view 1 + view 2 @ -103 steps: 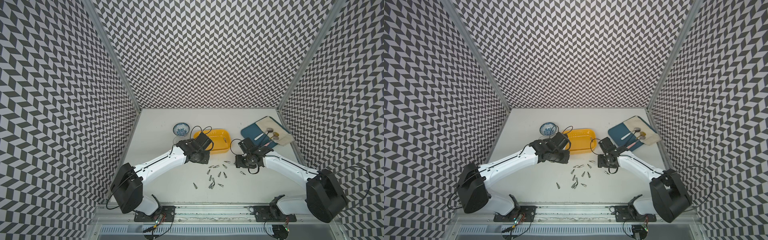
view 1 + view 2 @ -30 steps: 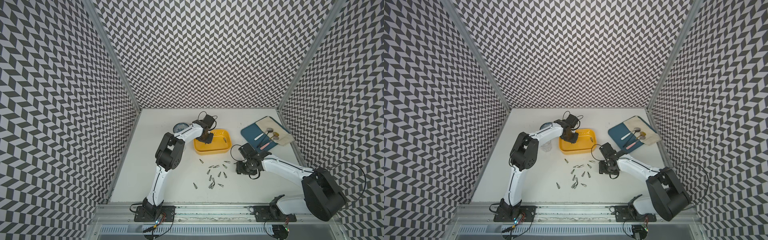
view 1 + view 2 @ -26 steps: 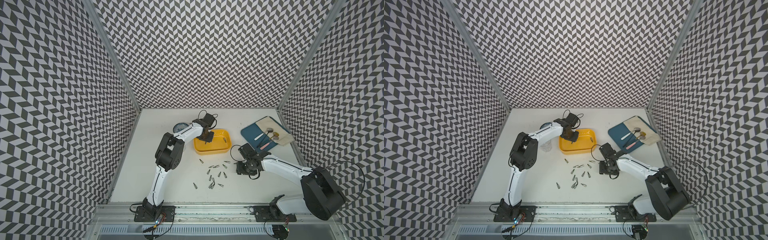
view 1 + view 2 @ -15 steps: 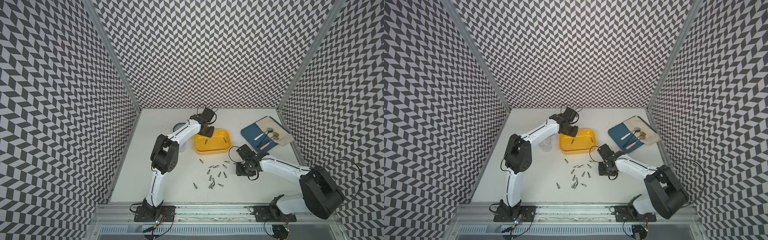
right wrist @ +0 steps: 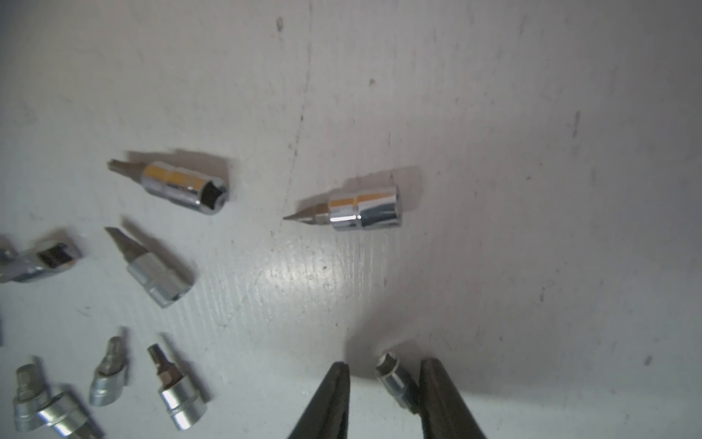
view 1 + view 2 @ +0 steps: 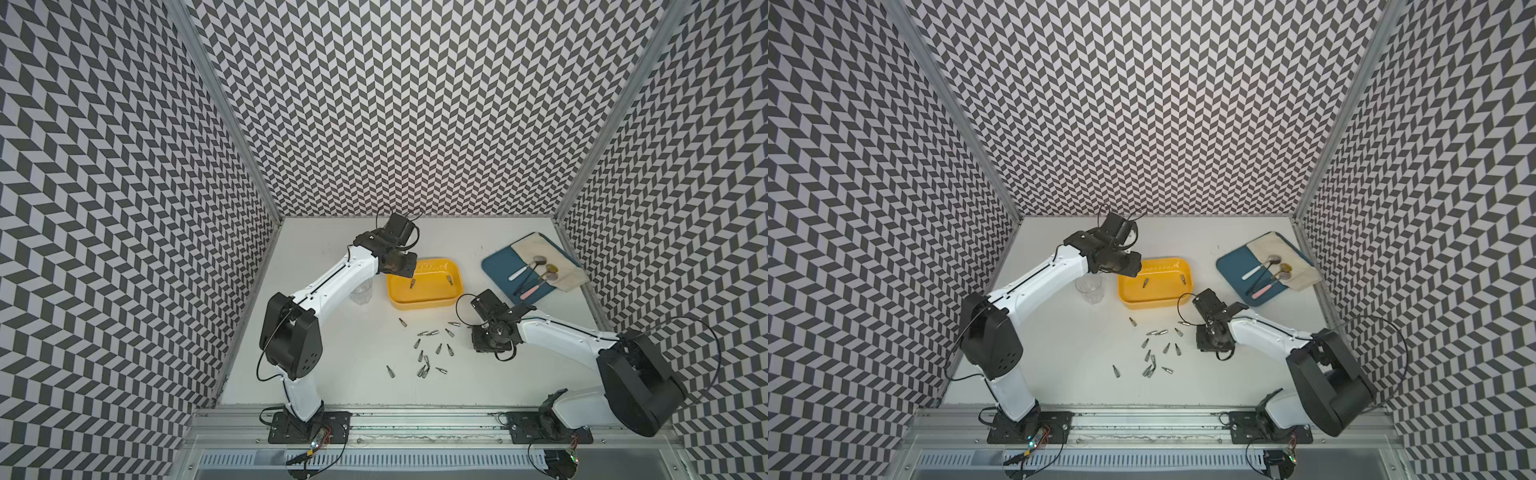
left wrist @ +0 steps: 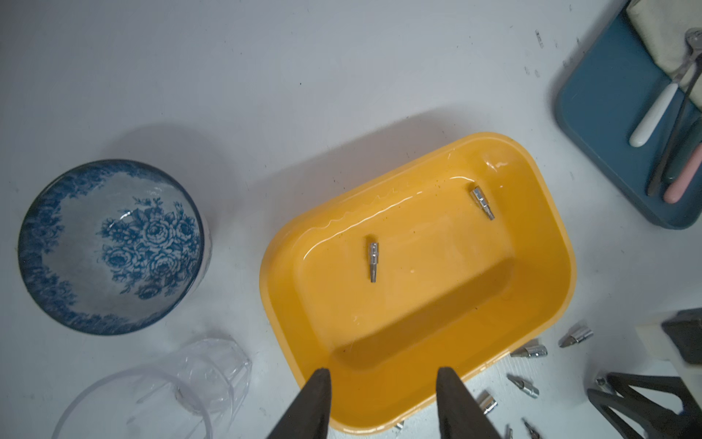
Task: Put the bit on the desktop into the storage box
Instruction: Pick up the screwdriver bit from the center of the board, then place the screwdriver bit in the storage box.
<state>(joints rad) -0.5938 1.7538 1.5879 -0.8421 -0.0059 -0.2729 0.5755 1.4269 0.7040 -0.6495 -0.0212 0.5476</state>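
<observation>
Left gripper [image 7: 380,374]: hangs above a corner of the storage box [image 6: 422,303] with its jaws moderately apart and nothing between them. Judged step: release over the box is complete. Next move: travel to the loose bits for another pick.
Storage box: shallow yellow bin with rounded corners and a glossy inside. It sits on the table [image 6: 357,374] between a clear cup [image 6: 360,289] and a blue tray [image 6: 498,270].
Bits in box [image 7: 373,262]: two, lying flat on the floor of the box, well apart. Each is a short chromed socket with a narrow tip.
Loose bits [image 6: 433,332]: about a dozen, scattered on the table in front of the box, some touching. On this count most of the task remains.
Right gripper [image 5: 383,364]: down at the table just beside the loose bits, jaws narrow and straddling one bit [image 5: 395,384]. The bit touches one finger and a gap shows at the other, so there is no firm hold yet. Judged step: the pick. Next move: close squarely on the socket body, lift straight up, and carry the bit to the box.
Bit at right gripper: small bright metal cylinder, hollow drive end toward the wrist camera. It is smooth and round, so it is likely to roll or twist out of a skewed pinch.
</observation>
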